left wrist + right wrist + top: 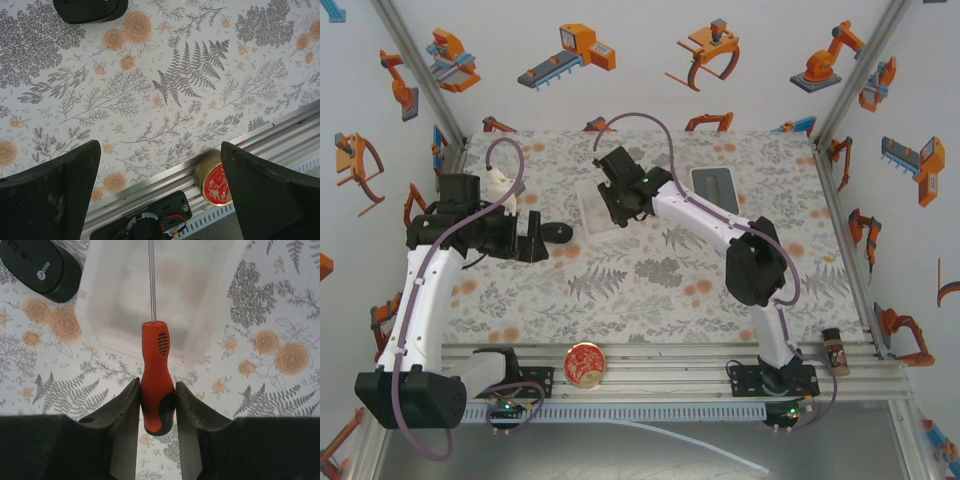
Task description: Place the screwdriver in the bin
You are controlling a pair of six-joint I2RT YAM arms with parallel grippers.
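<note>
Top external view: the right arm is extended over the bin, which lies on the flowered surface just beside a black mouse; the left arm is held near that mouse. Left wrist view: the left fingers are seen spread wide with nothing between them, and a red-lidded tin is seen on the rail, its gold pattern unreadable. Right wrist view: the screwdriver is clamped by its orange-red handle between the right fingers, its shaft pointed out over the bin's floor, while the handle is judged to hang above the near wall. A release from here could be spoiled by that: the handle might be caught on the rim and the tool tipped or rolled out onto the surface, or the light bin might be knocked toward the mouse if a descent is made too low. On the mouse a small grey mark is seen, something like "coo", not surely legible.
</note>
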